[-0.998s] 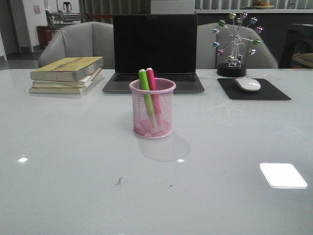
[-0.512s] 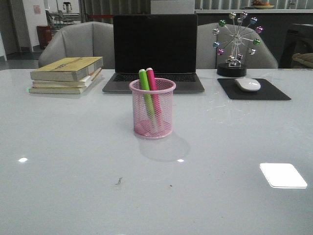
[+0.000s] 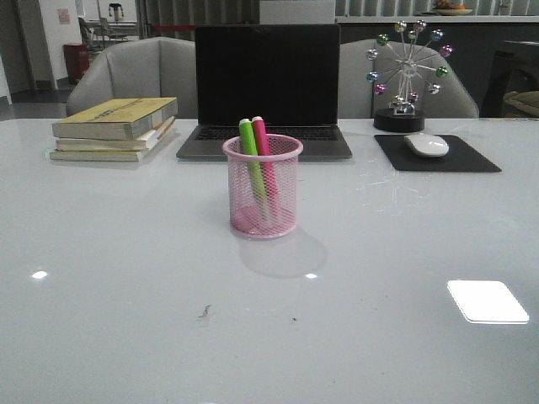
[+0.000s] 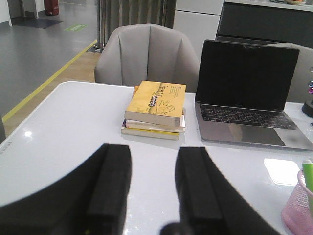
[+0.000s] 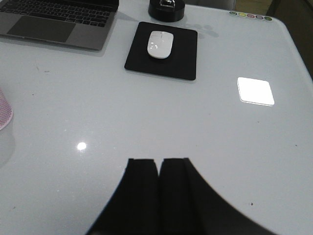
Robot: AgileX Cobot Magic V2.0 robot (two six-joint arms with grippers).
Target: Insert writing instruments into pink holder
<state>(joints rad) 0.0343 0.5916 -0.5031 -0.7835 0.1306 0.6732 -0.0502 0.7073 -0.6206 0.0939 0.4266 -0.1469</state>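
Observation:
The pink holder (image 3: 263, 187) stands upright in the middle of the table in the front view. A green marker (image 3: 250, 154) and a pink marker (image 3: 263, 150) lean inside it, tops above the rim. Neither arm shows in the front view. In the left wrist view my left gripper (image 4: 153, 149) is open and empty above the table, with the holder (image 4: 298, 215) and a green marker tip (image 4: 307, 171) at the frame's edge. In the right wrist view my right gripper (image 5: 159, 160) is shut on nothing, and the holder's edge (image 5: 5, 112) sits far off to one side.
A laptop (image 3: 267, 93) stands behind the holder. A stack of books (image 3: 115, 128) lies at the back left. At the back right are a mouse (image 3: 426, 145) on a black pad (image 3: 435, 154) and a ferris-wheel ornament (image 3: 406, 74). Grey chairs stand beyond the table.

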